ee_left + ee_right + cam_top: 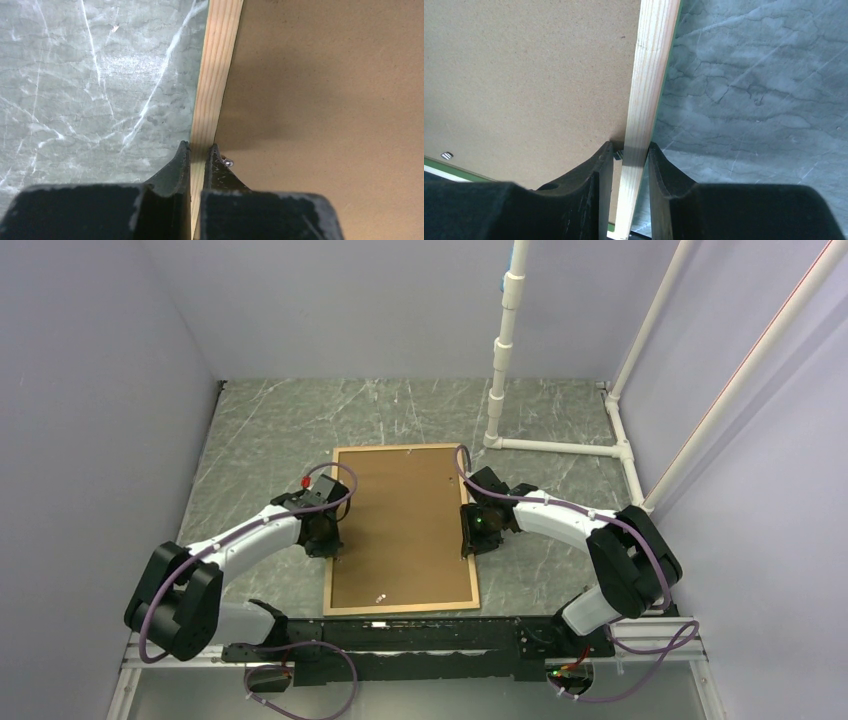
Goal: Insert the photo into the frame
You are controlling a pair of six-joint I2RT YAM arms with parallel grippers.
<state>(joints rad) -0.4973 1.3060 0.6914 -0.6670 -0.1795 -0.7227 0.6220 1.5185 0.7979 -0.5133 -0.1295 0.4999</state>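
Note:
The frame (395, 448) lies on the table with its light wood face up and the brown backing board (400, 530) filling it. The photo is hidden. My left gripper (325, 540) is shut on the frame's left rail. In the left wrist view my gripper (200, 147) pinches the wood rail (220, 60) beside the board (325, 100). My right gripper (472, 535) is on the right rail. In the right wrist view my gripper (633, 146) has the rail (651, 75) slanting between its fingers, next to the board (524, 75).
A white pipe stand (505, 360) rises at the back right, with its base pipe (560, 447) on the grey marbled table (270, 430). Plain walls close in on both sides. A small metal clip (227, 162) sits on the board by my left fingers.

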